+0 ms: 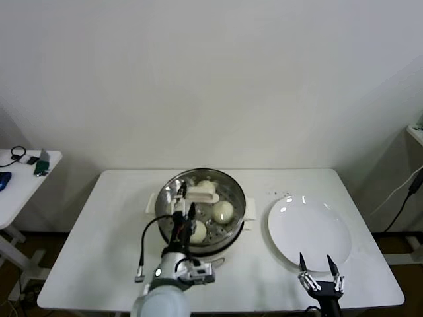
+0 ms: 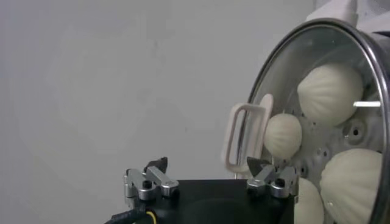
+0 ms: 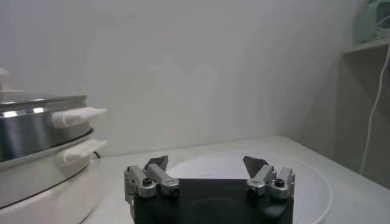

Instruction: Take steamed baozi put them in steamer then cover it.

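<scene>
At the far left of the head view a small white side table carries a few dark and green items too small to identify; no brand, label or legible writing shows on any object in any view. On the main white table the left gripper hovers over the near left part of the steamer; in the left wrist view its fingers stand wide apart with nothing between them. The steamer sits left of the table's centre on its white cooker base, and the cover lies on top of it, its white bar handle at the centre. Through the glass the steamed baozi rest inside the basket; the left wrist view shows four of them on the perforated floor under the lid. Just beside the steamer, to the right, lies a flat white plate. The right gripper hangs low at the near edge of that plate, jaws spread wide and holding nothing; the right wrist view shows its fingers apart above the plate rim
</scene>
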Action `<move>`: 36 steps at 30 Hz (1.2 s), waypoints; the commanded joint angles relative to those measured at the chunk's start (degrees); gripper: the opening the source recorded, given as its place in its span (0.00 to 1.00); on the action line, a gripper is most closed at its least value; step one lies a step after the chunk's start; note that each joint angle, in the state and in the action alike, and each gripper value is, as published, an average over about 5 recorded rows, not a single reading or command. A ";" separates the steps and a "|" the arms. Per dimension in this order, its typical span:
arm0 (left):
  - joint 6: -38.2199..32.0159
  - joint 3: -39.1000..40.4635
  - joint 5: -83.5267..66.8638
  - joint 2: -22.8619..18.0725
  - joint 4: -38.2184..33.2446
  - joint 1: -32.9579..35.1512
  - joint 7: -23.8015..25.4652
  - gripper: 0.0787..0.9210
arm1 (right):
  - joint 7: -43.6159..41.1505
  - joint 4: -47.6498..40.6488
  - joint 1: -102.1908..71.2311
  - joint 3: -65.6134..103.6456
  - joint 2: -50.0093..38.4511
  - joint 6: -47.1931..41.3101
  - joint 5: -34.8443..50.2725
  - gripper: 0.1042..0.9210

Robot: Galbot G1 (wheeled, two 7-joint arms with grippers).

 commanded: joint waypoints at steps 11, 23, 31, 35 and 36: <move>-21.53 -46.00 -86.94 6.23 -4.37 15.97 -14.80 0.88 | 2.72 4.49 1.14 -1.67 -2.56 -2.69 0.37 0.88; -37.26 -42.59 -100.80 2.54 5.85 23.28 -16.76 0.88 | 3.17 3.37 2.37 -2.19 -2.77 -4.71 -3.54 0.88; -40.95 -37.97 -98.76 2.76 12.21 22.16 -14.98 0.88 | 3.27 3.60 0.78 -2.57 -3.64 -5.12 -2.97 0.88; -40.89 -37.29 -98.65 2.61 12.69 21.97 -14.70 0.88 | 3.12 3.80 0.50 -2.38 -3.55 -4.80 -2.72 0.88; -40.88 -37.23 -98.65 2.58 12.71 21.94 -14.60 0.88 | 3.08 3.84 0.45 -2.34 -3.54 -4.76 -2.68 0.88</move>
